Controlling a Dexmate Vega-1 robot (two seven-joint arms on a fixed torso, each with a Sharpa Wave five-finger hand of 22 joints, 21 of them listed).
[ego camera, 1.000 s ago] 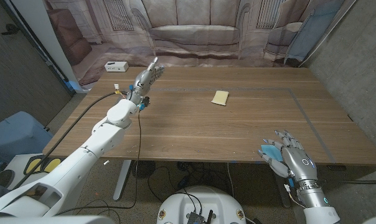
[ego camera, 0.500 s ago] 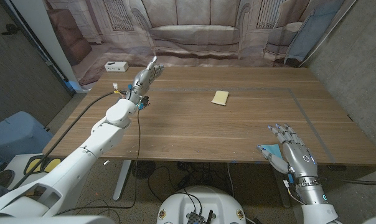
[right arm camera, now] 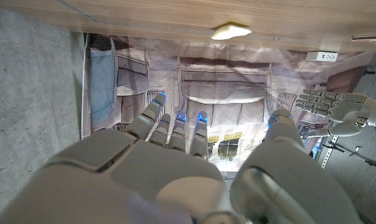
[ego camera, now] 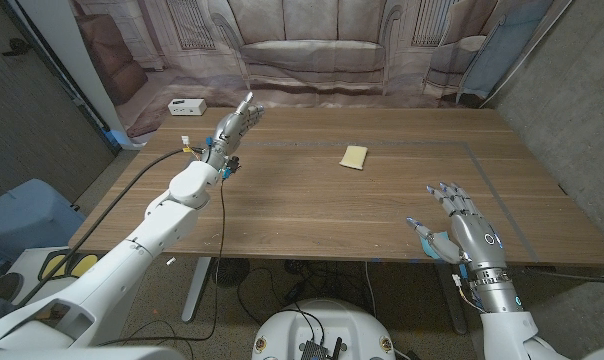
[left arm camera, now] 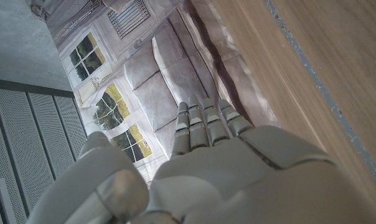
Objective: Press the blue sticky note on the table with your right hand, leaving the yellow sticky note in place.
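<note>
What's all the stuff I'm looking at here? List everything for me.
Table: one, brown wood, centre.
Yellow sticky note: one, on the table's far middle.
Blue sticky note: one, near right edge of the table, partly hidden by the right hand.
Socket box: one, white, on the table's far left corner.
Backdrop: one, printed sofa, behind the table.
Cable: one, black, along the left arm.
Left hand: grey, fingers straight, at the far left edge.
Right hand: grey, fingers spread, over the blue note.
</note>
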